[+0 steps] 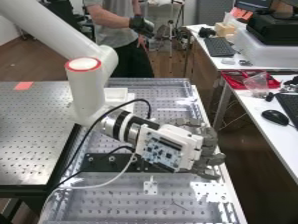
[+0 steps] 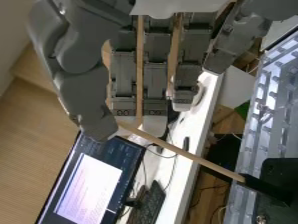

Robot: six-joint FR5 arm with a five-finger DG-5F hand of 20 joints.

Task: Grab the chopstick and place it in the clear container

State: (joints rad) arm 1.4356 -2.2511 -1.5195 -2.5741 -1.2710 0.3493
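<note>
We see the hand (image 1: 208, 145) toward four o'clock in the high view, thumb and fingers pinching the chopstick (image 2: 189, 155). Its gripped end is partly hidden; its dark end blurs into a black object (image 2: 278, 175). From the hand, the arm (image 1: 85, 92) partly covers a white tray (image 1: 124, 93) toward ten o'clock; a red tray (image 1: 233, 80) sits at one.

Two keyboards, two white desks, otherwise mostly singles

One arm (image 1: 86, 92), one hand (image 1: 211, 155), one chopstick (image 2: 193, 157). At the right, two white desks, with two keyboards: a far keyboard (image 1: 218, 46) and a nearer keyboard (image 1: 290, 106). Also there: one computer mouse (image 1: 275, 117) and one red tray (image 1: 231, 78). At the left, one perforated metal tabletop (image 1: 30, 135) bearing one orange patch (image 1: 23, 85). One lit screen (image 2: 86, 187) in the wrist view.
</note>
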